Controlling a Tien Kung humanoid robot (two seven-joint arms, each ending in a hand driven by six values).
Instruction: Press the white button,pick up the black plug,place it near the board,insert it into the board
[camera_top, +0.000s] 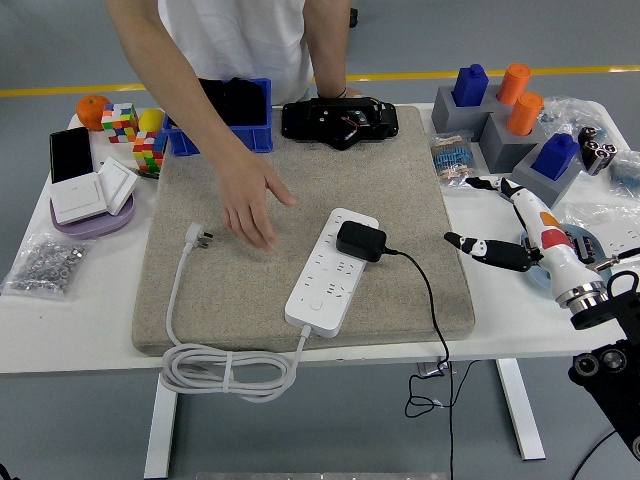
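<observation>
1. Head view, containers: a blue bin (232, 128) sits at the mat's far edge with dark items inside, mostly hidden behind the person's arm.
2. A light blue dish (606, 247) at the right holds green pieces and dark parts, partly covered by the robot's forearm.
3. A lilac round tray (92, 222) at the left carries two white wall switches (95, 190) and a black phone (71, 152).
4. A clear bag (40, 263) of small metal bits lies near the table's front left.
5. Grey blocks (505, 130) at the far right have blue and orange pegs standing in them.
6. Materials: the mat (250, 270) is a coarse beige felt rectangle on the white table (80, 330).
7. The board (330, 270) is a smooth white power strip lying diagonally on the mat; its white cord (225, 370) coils over the front edge.
8. The plug (361, 240), a glossy black block, sits plugged into the board's far end, its thin black wire trailing off the front of the table.
9. The right hand (505, 225) hovers off the mat's right edge, fingers spread, holding nothing.
10. A person's hand (250, 200) hangs open above the mat, left of the board.
</observation>
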